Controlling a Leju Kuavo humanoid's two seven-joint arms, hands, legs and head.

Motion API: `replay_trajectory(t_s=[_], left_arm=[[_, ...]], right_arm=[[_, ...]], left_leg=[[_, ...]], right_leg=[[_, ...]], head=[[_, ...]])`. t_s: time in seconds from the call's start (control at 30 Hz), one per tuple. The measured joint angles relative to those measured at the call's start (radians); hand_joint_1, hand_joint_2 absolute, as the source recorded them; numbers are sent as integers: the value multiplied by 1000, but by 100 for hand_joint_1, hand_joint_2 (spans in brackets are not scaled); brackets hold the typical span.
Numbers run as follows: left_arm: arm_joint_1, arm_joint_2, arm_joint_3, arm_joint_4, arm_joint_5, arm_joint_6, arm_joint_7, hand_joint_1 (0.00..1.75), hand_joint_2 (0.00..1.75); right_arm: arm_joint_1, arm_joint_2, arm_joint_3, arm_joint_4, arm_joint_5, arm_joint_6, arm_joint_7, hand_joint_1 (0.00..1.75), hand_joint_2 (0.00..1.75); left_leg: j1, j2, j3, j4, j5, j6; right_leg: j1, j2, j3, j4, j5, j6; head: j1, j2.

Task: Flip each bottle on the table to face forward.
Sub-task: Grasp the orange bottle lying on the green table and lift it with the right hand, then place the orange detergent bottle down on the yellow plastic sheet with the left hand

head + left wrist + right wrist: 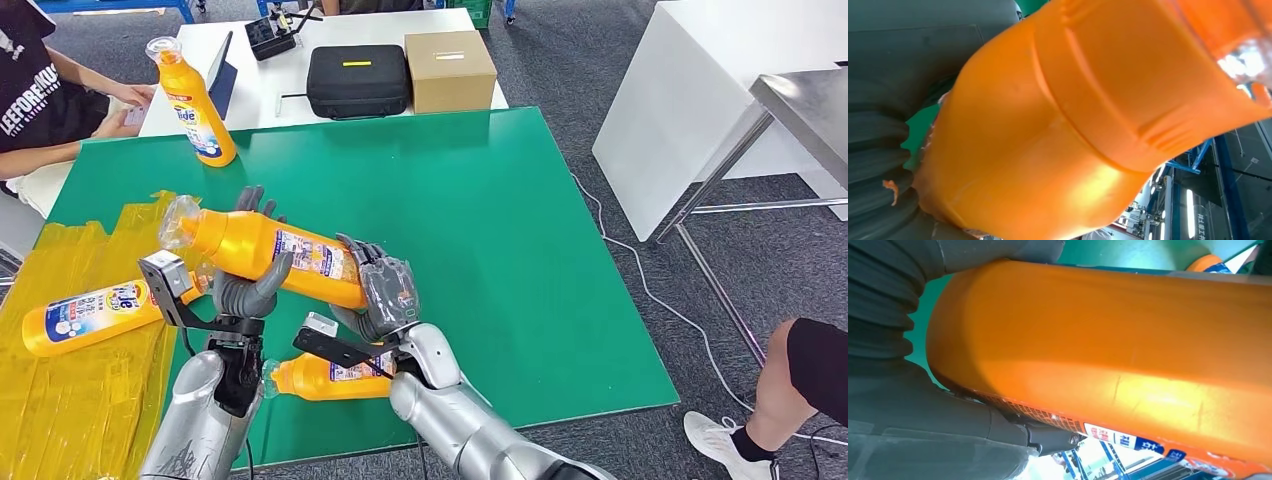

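Item in hand: orange plastic detergent bottle with clear cap (265, 250), held lying sideways above the green tabletop (480, 230), left hand (245, 285) gripping its neck end, right hand (385, 290) cupping its base. Step: mid-flip. Next move likely calls for turning the label forward and standing it upright.

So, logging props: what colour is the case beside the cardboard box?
Black case, yellow mark on top; head view.

Silver arms (470, 425), grey ribbed wrist covers, darker-fingered hands.
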Motion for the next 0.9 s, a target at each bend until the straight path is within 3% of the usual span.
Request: replay_trajectory(t_s=[0.03, 0.07, 0.13, 0.9], left_arm=[[1, 0, 0, -2, 3, 3, -6, 137, 175], [2, -1, 1, -6, 8, 8, -12, 155, 175], [7, -3, 3, -18, 18, 16, -21, 171, 175], [33, -9, 23, -75, 35, 26, -35, 175, 175]], right_arm=[[0, 0, -3, 0, -12, 13, -5, 175, 175], [0, 1, -5, 0, -25, 27, -10, 175, 175], [0, 2, -9, 0, -43, 48, -15, 175, 175], [2, 14, -11, 1, -76, 66, -28, 175, 175]], left_leg=[[0, 0, 0, 0, 0, 0], [0, 0, 0, 0, 0, 0], [0, 0, 0, 0, 0, 0], [0, 0, 0, 0, 0, 0]], right_leg=[[0, 0, 0, 0, 0, 0], [0, 0, 0, 0, 0, 0], [0, 0, 0, 0, 0, 0], [0, 0, 0, 0, 0, 0]], head=[[0, 0], [0, 0], [0, 0], [0, 0]])
